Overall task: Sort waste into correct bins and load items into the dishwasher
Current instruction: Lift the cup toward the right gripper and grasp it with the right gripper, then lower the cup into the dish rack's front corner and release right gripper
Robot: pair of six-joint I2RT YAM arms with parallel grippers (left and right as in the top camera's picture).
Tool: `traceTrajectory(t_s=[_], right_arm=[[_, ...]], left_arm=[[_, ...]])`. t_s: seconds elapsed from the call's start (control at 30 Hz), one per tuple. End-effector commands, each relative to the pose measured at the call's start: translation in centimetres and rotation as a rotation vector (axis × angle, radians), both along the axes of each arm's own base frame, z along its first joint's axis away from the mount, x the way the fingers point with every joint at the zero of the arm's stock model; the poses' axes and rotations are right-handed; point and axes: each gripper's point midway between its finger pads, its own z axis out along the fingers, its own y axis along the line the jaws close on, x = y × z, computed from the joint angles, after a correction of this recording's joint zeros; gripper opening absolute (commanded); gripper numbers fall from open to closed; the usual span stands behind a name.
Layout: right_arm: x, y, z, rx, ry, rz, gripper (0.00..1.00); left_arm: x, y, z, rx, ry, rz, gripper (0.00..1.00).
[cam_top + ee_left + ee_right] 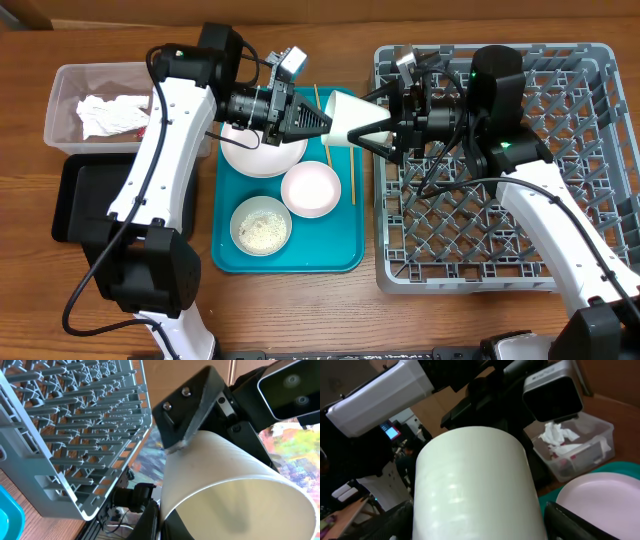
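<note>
- Overhead: a smooth, tapered small white cup (345, 118) is held sideways over the teal tray (230, 255). Its rim is clamped by the left pincer (322, 120) at 9 o'clock, while the right pincer (385, 128) at 3 o'clock is spread around it.
- Left wrist: the cup's (225, 490) round mouth is seen at 4 o'clock, and the grey pegged lattice dish rack (75, 420) at 10.
- Right wrist: the glossy cup (475, 490) is flanked by black fingers (570, 522).

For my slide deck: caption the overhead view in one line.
Left gripper holds a white cup sideways above the teal tray's edge while the right gripper straddles its base.

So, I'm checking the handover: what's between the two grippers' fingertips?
A small white cup, held sideways: the left gripper pinches its rim, and the right gripper straddles its base, jaws open. The overhead view shows it best.
</note>
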Motion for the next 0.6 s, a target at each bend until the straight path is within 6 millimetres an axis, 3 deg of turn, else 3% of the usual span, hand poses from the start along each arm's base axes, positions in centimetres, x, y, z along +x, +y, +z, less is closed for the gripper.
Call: traceTrajectory(t_s=[0.0, 0.27, 0.43, 0.57], right_arm=[[0.0, 0.1, 0.8, 0.006, -0.003, 0.000, 0.80], [-0.1, 0.1, 0.8, 0.007, 0.001, 0.003, 0.70], [0.1, -0.2, 0.7, 0.008, 0.042, -0.009, 0.60], [1.5, -2.0, 0.1, -0.002, 0.144, -0.084, 0.59]], left_arm=[[-0.1, 0.0, 1.4, -0.036, -0.028, -0.003, 0.04], [-0.1, 0.0, 1.4, -0.036, -0.030, -0.003, 0.04], [0.3, 0.1, 1.4, -0.039, -0.048, 0.005, 0.37], [1.4, 1.7, 1.4, -0.037, -0.037, 0.056, 0.42]])
